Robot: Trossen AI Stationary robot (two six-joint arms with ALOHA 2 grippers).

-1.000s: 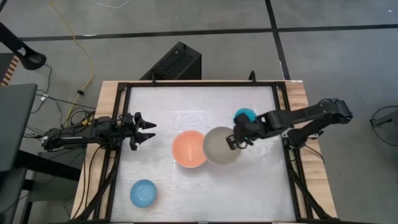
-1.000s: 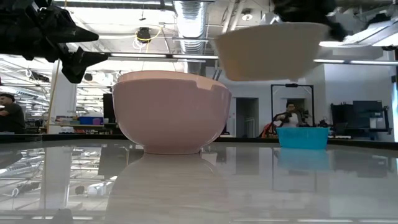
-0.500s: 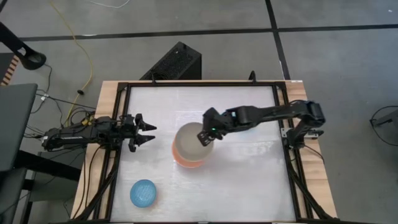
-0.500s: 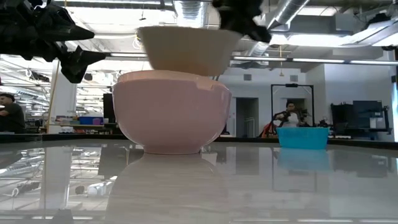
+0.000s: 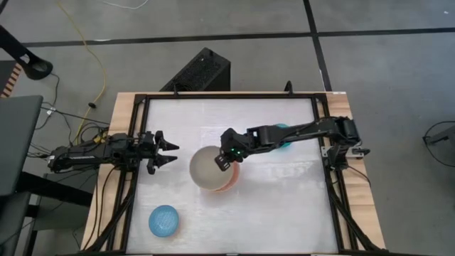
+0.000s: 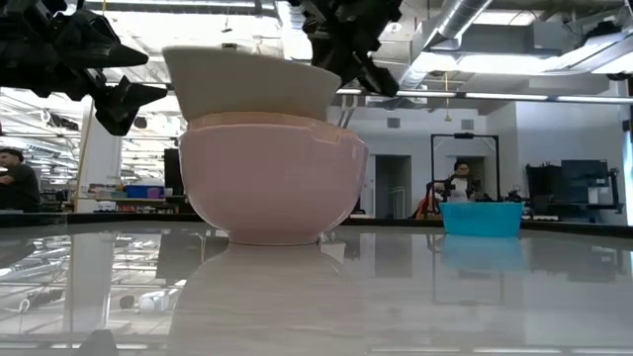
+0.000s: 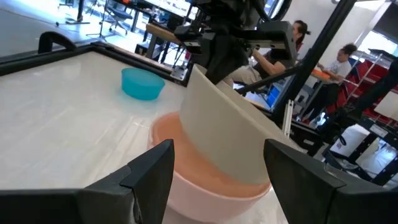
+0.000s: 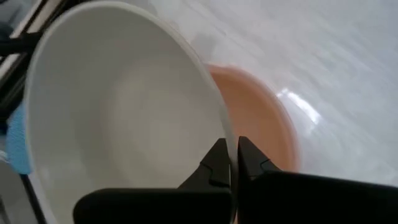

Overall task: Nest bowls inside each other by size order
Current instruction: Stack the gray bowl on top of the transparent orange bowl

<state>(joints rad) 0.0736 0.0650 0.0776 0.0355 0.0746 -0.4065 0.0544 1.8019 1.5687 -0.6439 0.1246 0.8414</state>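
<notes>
The grey-beige bowl (image 5: 208, 168) is tilted over the salmon-pink bowl (image 5: 229, 186), which stands on the table's middle. My right gripper (image 5: 227, 158) is shut on the grey-beige bowl's right side. Its base is down inside the pink bowl (image 6: 272, 183). The smallest teal-blue bowl (image 5: 284, 135) stands at the far right, partly under my right arm. The light blue bowl (image 5: 164, 220) stands near the front left corner. My left gripper (image 5: 168, 151) is open and empty, left of the two bowls. No cream-white bowl is in view. My right gripper pinches the grey-beige bowl's rim (image 8: 225, 134) on the side toward the table's right, one finger inside the bowl and one outside. The fingers (image 8: 214, 163) come from the right, slanting down. The bowl (image 6: 252, 84) tilts, held side lower, its base inside the pink bowl.
A black frame (image 5: 142, 99) runs around the white table top (image 5: 284, 206). There is free room on the near right part. People sit in the room beyond the table (image 6: 460, 183).
My right gripper has carried the grey-beige bowl from the right of the pink bowl toward the table's left, over it, then down. The bowl was level above the pink bowl and now is tilted with its base inside it.
</notes>
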